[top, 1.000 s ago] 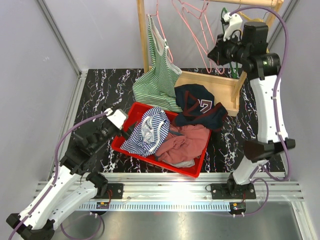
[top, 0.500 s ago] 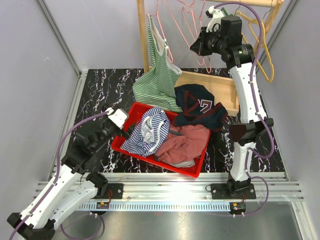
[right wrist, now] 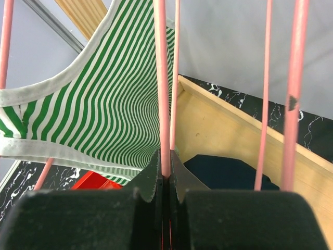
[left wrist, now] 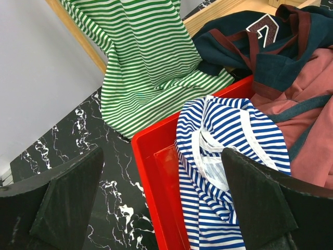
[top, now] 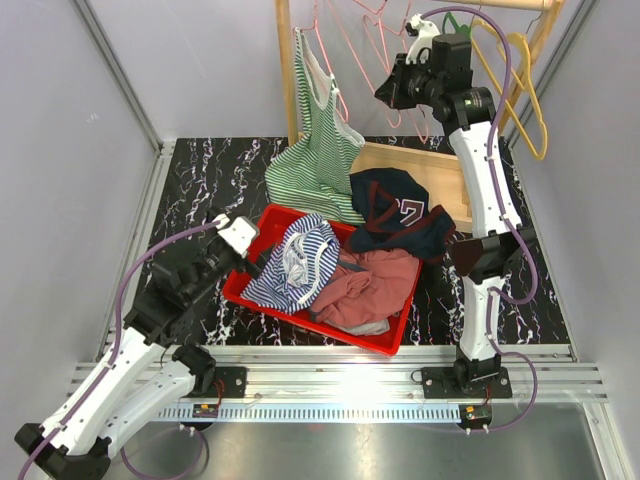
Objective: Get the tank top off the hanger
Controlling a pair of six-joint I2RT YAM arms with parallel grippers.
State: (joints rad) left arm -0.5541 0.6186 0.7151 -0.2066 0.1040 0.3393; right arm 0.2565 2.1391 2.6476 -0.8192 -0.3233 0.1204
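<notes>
the black marbled table (top: 200,180) carries a wooden rack (top: 420,170) along its far edge and a red bin (top: 390,340) near the middle of its near edge. the green-striped tank top (top: 318,150) is on a pink hanger (top: 330,85) at the rack's left end, beside the left post, and its hem pools on the table just behind the bin's far rim. a navy garment (top: 395,215) lies over the bin's far right corner. a rose garment (top: 375,285) fills the bin's right half, and a blue-striped shirt (top: 300,262) fills the left. a yellow hanger (top: 525,90) hangs at the rack's right end. the left gripper (left wrist: 164,203) hovers over the bin's left rim, fingers spread wide and holding nothing. the right gripper (right wrist: 165,172) is up among the hangers right of the tank top, fingers pressed together on a pink hanger wire (right wrist: 164,104); i cannot tell which hanger it belongs to.
</notes>
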